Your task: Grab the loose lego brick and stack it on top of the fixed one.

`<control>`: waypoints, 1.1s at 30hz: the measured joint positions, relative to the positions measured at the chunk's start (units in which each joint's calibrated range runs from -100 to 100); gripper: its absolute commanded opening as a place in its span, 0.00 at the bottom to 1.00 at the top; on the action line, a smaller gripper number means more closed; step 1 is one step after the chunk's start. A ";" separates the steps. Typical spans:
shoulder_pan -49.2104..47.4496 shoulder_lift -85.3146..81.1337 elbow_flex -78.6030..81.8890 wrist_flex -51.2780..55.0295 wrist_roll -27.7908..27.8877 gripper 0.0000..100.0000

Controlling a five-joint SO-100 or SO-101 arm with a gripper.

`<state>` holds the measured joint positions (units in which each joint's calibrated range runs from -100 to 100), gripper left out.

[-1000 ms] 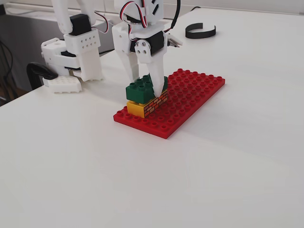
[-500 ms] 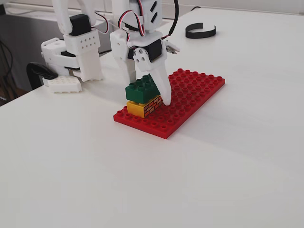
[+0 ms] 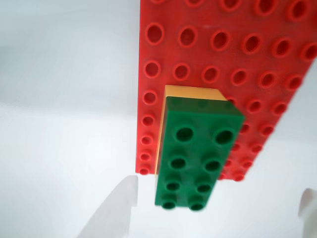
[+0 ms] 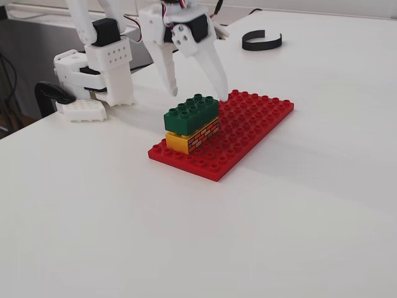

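Observation:
The dark green brick (image 4: 191, 113) sits on top of the yellow brick with brick-wall sides (image 4: 193, 137), which stands on the red baseplate (image 4: 248, 127). In the wrist view the green brick (image 3: 195, 153) covers most of the yellow brick (image 3: 190, 91); only the yellow far edge and left side show. My white gripper (image 4: 195, 92) is open, its fingers (image 4: 214, 74) spread just above and behind the green brick and apart from it. In the wrist view the gripper (image 3: 213, 208) shows as two white fingertips (image 3: 116, 208) at the bottom corners, holding nothing.
The arm's white base (image 4: 96, 74) stands at the back left of the white table (image 4: 186, 236). A black curved clip (image 4: 262, 41) lies at the back. The baseplate (image 3: 257, 64) fills the upper right of the wrist view.

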<state>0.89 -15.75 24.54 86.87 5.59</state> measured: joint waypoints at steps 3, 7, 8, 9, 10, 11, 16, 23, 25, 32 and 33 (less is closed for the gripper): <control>-0.07 -7.56 -3.42 3.63 0.16 0.09; -1.11 -19.53 -5.58 4.92 0.21 0.02; -1.11 -22.76 -5.58 4.58 0.26 0.00; -0.96 -26.16 -5.49 4.15 0.26 0.01; -0.67 -29.64 -4.86 3.37 0.26 0.01; -0.82 -33.12 -3.96 2.25 0.21 0.01; -1.34 -51.04 5.49 -4.06 0.05 0.01; -1.34 -79.75 31.61 -17.62 0.10 0.01; -1.11 -82.21 39.62 -21.16 0.05 0.01; 1.04 -81.19 56.91 -22.63 0.10 0.01; 1.34 -81.53 58.89 -21.85 0.10 0.01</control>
<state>2.23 -97.28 83.43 65.03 5.69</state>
